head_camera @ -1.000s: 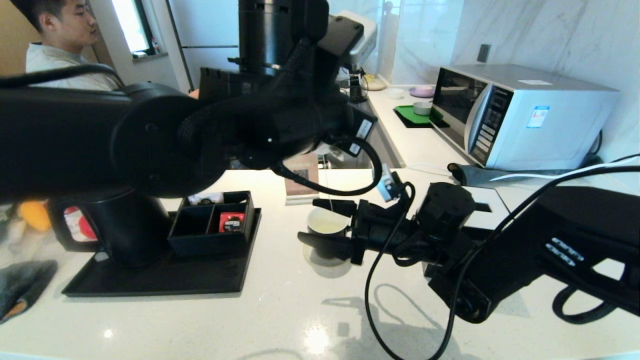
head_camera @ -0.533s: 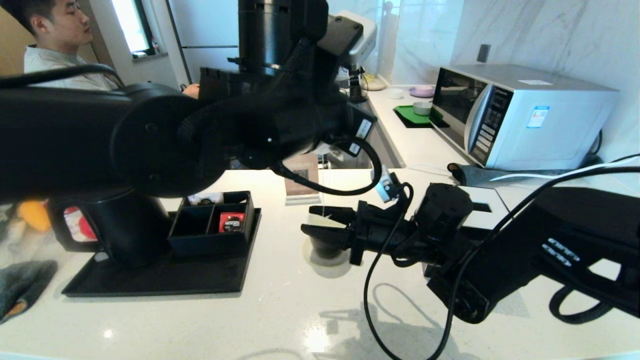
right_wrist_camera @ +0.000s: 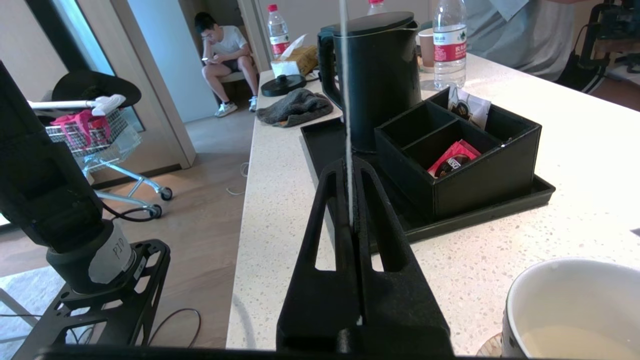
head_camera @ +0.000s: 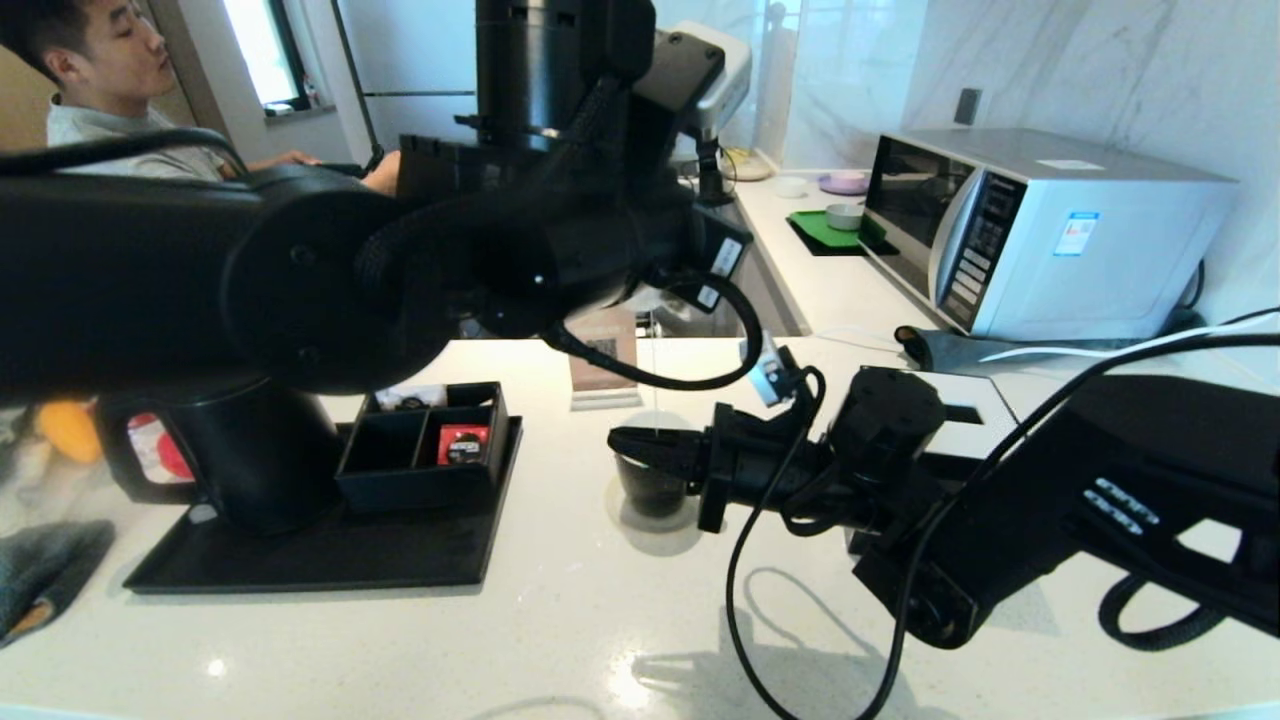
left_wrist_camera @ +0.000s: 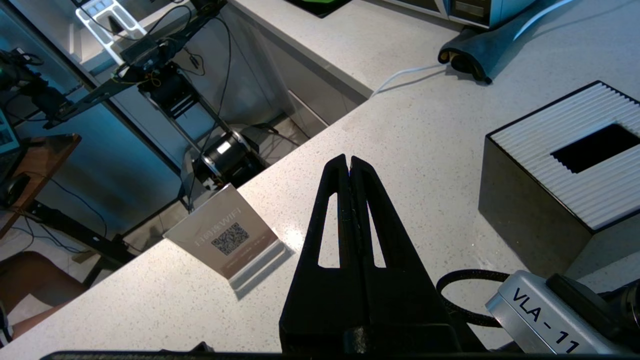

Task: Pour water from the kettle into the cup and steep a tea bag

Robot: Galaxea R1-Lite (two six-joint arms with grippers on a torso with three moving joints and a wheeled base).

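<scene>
The right gripper hovers just over the cup on the tabletop, its jaws closed on the tea bag's pale string. The pouch itself cannot be made out, though pale liquid shows inside the cup. The left gripper hangs high above the tabletop, jaws pressed together on the upper end of the string. The kettle stands on the black tray beside the organiser box.

A matte black kettle stands on a black tray beside a black organiser box holding a red-and-black sachet; the cup is white inside, the counter speckled white.
</scene>
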